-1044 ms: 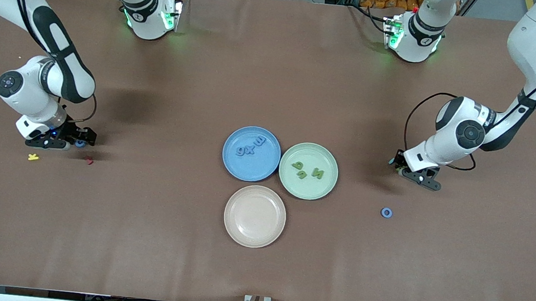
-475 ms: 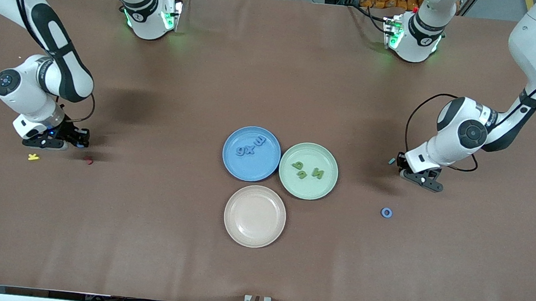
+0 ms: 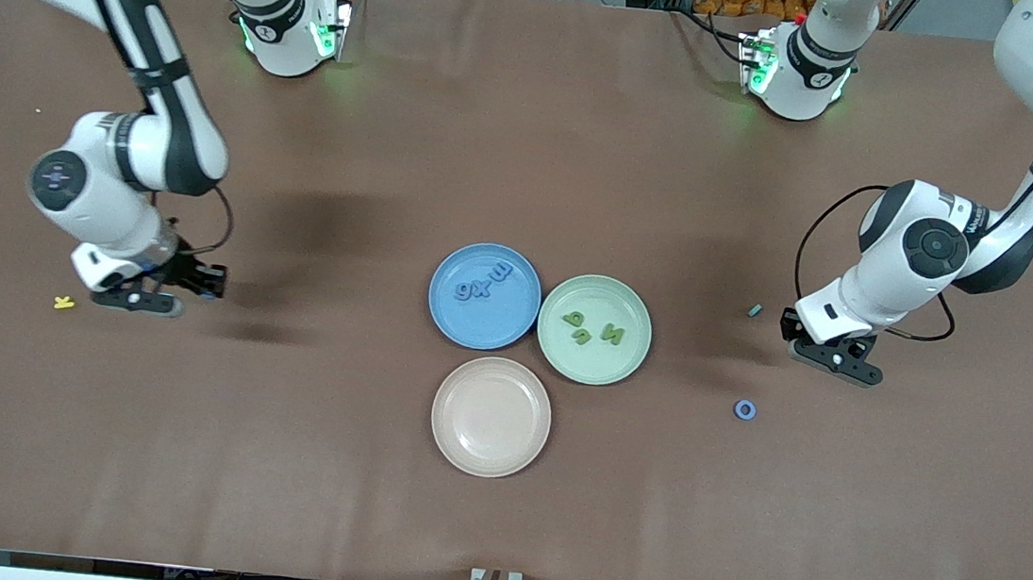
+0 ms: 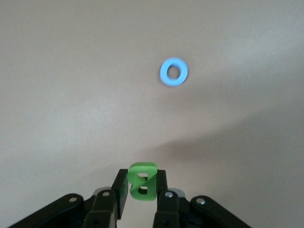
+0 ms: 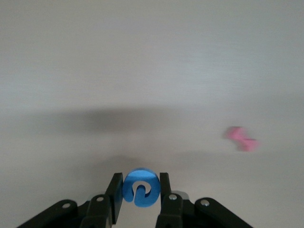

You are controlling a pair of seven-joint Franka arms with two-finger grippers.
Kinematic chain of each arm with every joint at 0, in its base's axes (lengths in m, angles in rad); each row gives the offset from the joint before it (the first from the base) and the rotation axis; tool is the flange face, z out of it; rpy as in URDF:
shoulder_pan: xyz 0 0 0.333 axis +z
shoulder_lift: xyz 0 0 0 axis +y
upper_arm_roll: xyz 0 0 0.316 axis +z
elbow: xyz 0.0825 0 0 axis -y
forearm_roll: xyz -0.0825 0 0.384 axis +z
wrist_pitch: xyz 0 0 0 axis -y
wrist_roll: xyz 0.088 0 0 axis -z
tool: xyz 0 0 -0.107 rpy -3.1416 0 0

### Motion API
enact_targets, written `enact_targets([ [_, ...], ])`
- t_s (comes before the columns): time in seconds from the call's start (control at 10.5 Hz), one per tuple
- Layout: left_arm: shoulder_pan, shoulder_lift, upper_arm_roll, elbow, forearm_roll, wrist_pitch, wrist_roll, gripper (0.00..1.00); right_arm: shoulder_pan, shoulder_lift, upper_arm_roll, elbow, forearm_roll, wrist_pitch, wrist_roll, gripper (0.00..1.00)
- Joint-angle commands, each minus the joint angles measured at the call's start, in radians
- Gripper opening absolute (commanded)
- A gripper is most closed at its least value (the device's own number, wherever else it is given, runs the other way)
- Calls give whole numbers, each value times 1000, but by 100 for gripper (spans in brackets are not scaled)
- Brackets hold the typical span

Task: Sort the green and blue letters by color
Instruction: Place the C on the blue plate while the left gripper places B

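The left hand (image 4: 142, 190) is pinching a green letter (image 4: 142, 180) edgewise over the bench (image 3: 495, 515) while the right hand (image 5: 140, 192) is clamping a blue letter (image 5: 140, 187), both apparently destined for the matching blue plate (image 3: 443, 313) and green plate (image 3: 633, 363).

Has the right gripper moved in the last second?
Yes. The right gripper, shut on a blue letter, has shifted away from the yellow letter, toward the plates.

White rounded arms (image 3: 125, 167) with black joint bands, black cables, green-lit bases (image 3: 290, 31).
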Motion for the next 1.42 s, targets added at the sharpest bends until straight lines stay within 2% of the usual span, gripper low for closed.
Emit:
enact_targets([
  [0.0,-26,-3,-71,102,-134,-120,-46,0,214,-1,-6,40,3,-12,216,0],
  [0.38,-157,16,-70,142,-149,-143,-262,0,501,95,-6,171,5,-11,408,0],
  [0.76,-315,75,-64,185,-135,-143,-515,0,672,212,-3,276,3,2,577,0],
  [0.85,-349,90,-50,200,-133,-143,-549,0,680,220,0,287,5,0,606,54],
  [0.95,-387,99,-35,209,-133,-143,-575,0,675,214,2,291,6,-6,623,100],
  [1.14,-472,116,0,226,-111,-143,-653,0,643,209,2,316,11,-53,613,100],
  [1.33,-558,150,45,278,-104,-143,-739,0,564,179,2,334,11,-125,527,100],
])
